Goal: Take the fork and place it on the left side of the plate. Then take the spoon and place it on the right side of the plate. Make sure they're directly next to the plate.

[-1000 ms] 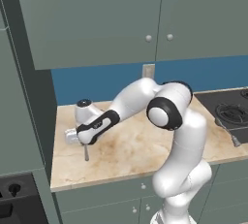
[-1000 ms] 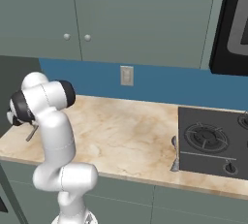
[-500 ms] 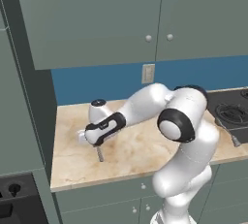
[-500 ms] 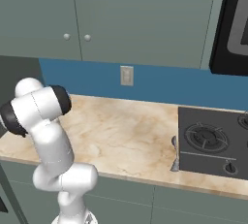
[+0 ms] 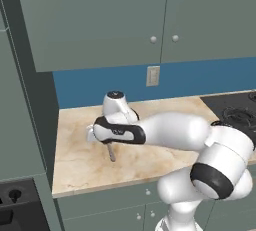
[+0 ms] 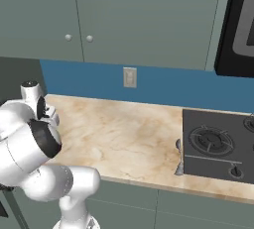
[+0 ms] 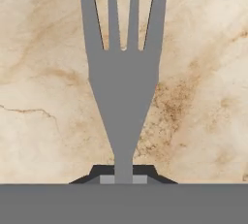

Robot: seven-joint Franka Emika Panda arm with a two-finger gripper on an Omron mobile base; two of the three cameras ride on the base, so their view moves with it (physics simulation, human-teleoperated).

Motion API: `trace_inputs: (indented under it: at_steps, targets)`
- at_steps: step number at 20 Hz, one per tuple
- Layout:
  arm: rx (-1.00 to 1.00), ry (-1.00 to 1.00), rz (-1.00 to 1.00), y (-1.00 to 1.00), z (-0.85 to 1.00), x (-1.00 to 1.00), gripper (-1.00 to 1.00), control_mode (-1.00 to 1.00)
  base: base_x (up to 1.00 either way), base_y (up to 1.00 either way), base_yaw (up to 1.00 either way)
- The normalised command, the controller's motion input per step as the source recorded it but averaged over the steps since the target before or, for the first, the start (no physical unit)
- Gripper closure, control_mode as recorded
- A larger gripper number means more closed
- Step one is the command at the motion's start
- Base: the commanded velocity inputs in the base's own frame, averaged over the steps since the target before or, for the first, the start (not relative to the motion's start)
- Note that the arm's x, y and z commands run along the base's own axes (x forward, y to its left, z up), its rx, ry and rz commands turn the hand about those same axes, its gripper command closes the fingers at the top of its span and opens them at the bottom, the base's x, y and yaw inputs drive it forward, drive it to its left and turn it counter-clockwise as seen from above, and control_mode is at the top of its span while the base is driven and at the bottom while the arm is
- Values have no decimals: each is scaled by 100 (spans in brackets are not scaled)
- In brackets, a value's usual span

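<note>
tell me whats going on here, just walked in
The robot arm has its gripper shut on the fork, holding it by the handle with the tines pointing away from the hand. In the left base view the fork hangs below the hand over the marble counter, towards its left end.

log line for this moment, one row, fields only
phase: carrying fork | gripper: shut on fork | fork: tines pointing away from hand, over marble counter | placed: not yet
</note>
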Motion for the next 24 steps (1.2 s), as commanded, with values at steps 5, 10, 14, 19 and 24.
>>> trace_inputs:
  at_steps: [5,10,14,19,24]
  targets:
    - [0,-8,-4,-23,84,-55,100,-100,0,0,0]
    - [0,-7,-1,-42,22,-75,100,-100,0,0,0]
    - [5,-5,0,-40,19,-53,100,-100,0,0,0]
    - [0,-5,-7,-2,9,-11,100,-100,0,0,0]
    - [0,0,0,0,0,0,100,-100,0,0,0]
